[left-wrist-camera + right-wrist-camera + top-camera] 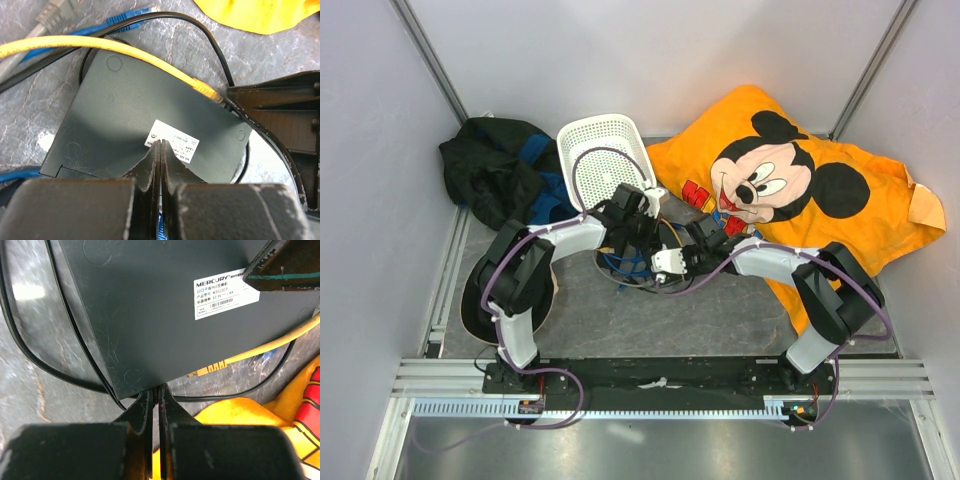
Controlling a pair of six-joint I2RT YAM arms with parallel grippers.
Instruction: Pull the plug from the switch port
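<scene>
The flat black switch box (125, 110) with a white label (225, 295) lies on the grey table, mostly hidden under both grippers in the top view. My left gripper (160, 142) is shut, its tips on the label; it also shows in the right wrist view (285, 265). My right gripper (159, 389) is shut on a small dark plug at the box's edge, where the black cable (55, 340) arrives. A yellow plug (215, 367) lies loose just beside it. In the top view the left gripper (638, 228) and right gripper (672, 245) meet mid-table.
A yellow cable (100, 45), blue cable (120, 20) and grey cable (52, 12) run around the box. A white basket (602, 150) and dark clothing (495, 165) lie at the back left. An orange Mickey Mouse cloth (800, 190) lies on the right.
</scene>
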